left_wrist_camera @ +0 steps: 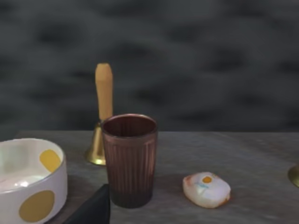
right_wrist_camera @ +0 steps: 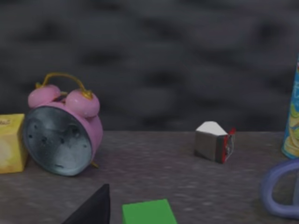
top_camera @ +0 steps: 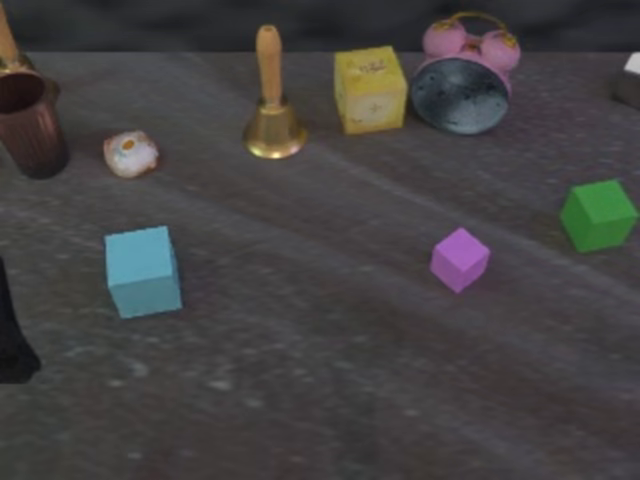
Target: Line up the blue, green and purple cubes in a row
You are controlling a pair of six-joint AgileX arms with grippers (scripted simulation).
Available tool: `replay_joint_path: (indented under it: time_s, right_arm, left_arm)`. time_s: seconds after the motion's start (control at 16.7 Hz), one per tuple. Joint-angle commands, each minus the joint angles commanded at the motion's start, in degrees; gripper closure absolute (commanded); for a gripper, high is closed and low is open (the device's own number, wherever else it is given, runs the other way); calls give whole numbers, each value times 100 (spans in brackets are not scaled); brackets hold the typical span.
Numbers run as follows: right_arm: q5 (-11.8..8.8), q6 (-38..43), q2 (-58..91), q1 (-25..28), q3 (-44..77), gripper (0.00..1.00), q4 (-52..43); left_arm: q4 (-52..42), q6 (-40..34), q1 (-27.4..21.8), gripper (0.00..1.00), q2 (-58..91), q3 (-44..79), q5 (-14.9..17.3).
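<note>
Blue cube (top_camera: pixel 143 271) at left, purple cube (top_camera: pixel 459 259) right of centre, green cube (top_camera: pixel 598 215) far right: well apart, unaligned. Likely rigid, light; grasp across opposite flat faces. Neither gripper's finger state can be told.

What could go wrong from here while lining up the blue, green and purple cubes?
The green cube sits near the top view's right edge, so a clumsy grasp might push it out of that view. The yellow cube with pale markings could be mistaken for one of the three. The blue cube lies far left of the purple cube, so bringing them together means a long carry, and a loose grip may drop it. Neither gripper's fingers can be judged in these views.
</note>
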Motion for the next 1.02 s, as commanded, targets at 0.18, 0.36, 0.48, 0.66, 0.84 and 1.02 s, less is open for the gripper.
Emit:
replay_joint_path:
  time_s: [0.18, 0.36, 0.48, 0.66, 0.84, 1.02]
  right_arm:
    - [1, -9, 57, 13, 56, 0, -40]
    - [4, -87, 589, 140, 581, 0, -385]
    - [1, -176, 1246, 290, 1215, 0, -773]
    - [-5, -351, 2681, 582, 2471, 0, -1531]
    - [-6, -558, 4574, 921, 3939, 0, -2448]
    - [1, -773, 6618, 1271, 5454, 0, -3437]
  left_arm:
    - [0, 0, 0, 0, 0, 0, 0]
    - [0, 0, 0, 0, 0, 0, 0]
    - [0, 0, 0, 0, 0, 0, 0]
    - [0, 0, 0, 0, 0, 0, 0]
    - [0, 0, 0, 0, 0, 0, 0]
    - [0, 0, 0, 0, 0, 0, 0]
